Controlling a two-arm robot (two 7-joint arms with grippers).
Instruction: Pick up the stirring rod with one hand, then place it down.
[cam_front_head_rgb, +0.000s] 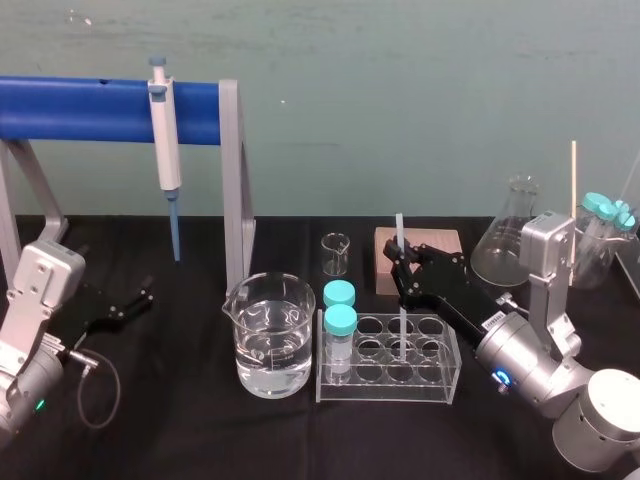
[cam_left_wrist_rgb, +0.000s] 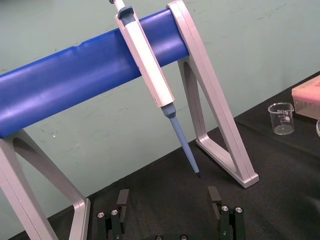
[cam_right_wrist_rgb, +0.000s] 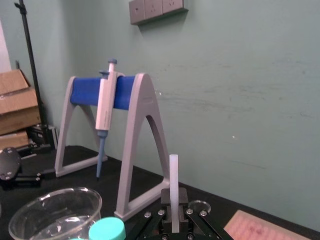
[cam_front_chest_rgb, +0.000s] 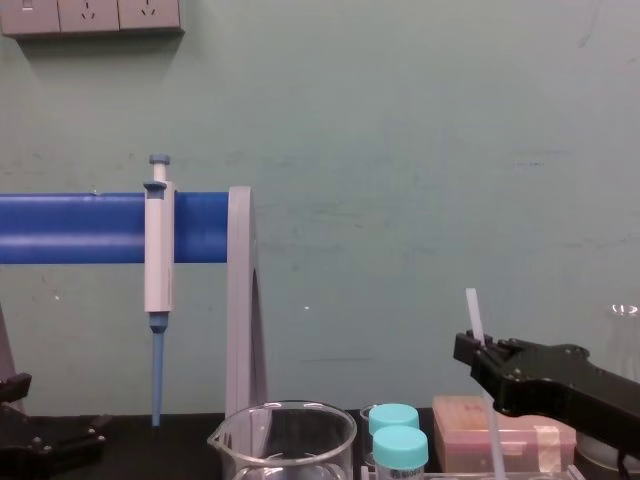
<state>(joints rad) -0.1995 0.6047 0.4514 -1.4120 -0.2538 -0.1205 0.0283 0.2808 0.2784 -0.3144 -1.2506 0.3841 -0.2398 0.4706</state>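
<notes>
The stirring rod is a thin translucent white rod standing nearly upright over the clear test tube rack. Its lower part reaches down among the rack's holes. My right gripper is shut on the rod well above its middle, coming in from the right. In the right wrist view the stirring rod rises straight up out of the right gripper. The chest view shows the stirring rod poking above the black right gripper. My left gripper rests open at the table's left, seen also as the left gripper.
A large glass beaker of water stands left of the rack, with two teal-capped tubes in the rack's left end. A small beaker, a pink box and a flask lie behind. A pipette hangs on the blue stand.
</notes>
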